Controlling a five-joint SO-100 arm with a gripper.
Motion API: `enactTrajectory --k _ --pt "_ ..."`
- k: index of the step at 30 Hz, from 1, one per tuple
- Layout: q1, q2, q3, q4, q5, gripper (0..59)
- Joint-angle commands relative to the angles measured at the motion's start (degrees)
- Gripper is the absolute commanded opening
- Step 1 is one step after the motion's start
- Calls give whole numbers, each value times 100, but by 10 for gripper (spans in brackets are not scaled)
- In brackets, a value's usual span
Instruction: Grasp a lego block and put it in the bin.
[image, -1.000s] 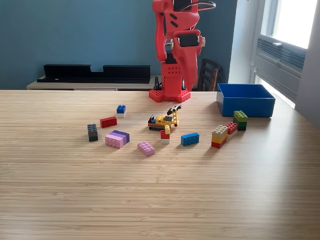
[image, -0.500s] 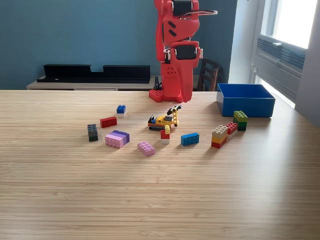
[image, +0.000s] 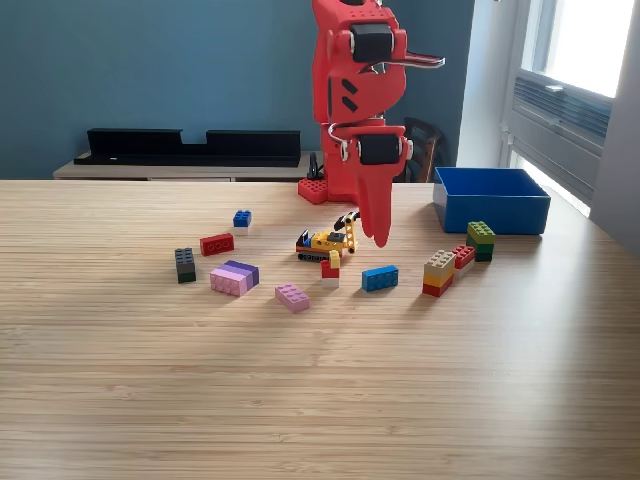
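Note:
Several lego blocks lie on the wooden table: a blue block, a small red, white and yellow piece, a pink block, a pink and purple stack, a red block and a dark grey one. The blue bin stands at the exterior view's right, open-topped. My red gripper points straight down, its jaws partly open and holding nothing. It hangs just right of a yellow lego digger and behind the blue block.
Near the bin sit a tan, yellow and red stack, a small red block and a green stack. A small blue block lies at the back left. The arm's red base stands at the table's far edge, with a chair behind it.
The arm has unfolded from its tucked pose. The gripper has moved down a little, to just above the table beside the yellow digger.

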Motion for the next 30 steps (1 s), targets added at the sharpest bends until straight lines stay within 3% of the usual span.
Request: enactTrajectory --k 1,12,23,30 --pt "-9 -281 -633 70 -53 246" --pt "-70 -1090 -1283 211 -9 243" --pt "-97 -2057 -2399 782 44 231" --pt "-132 -2681 -3120 1055 44 196"
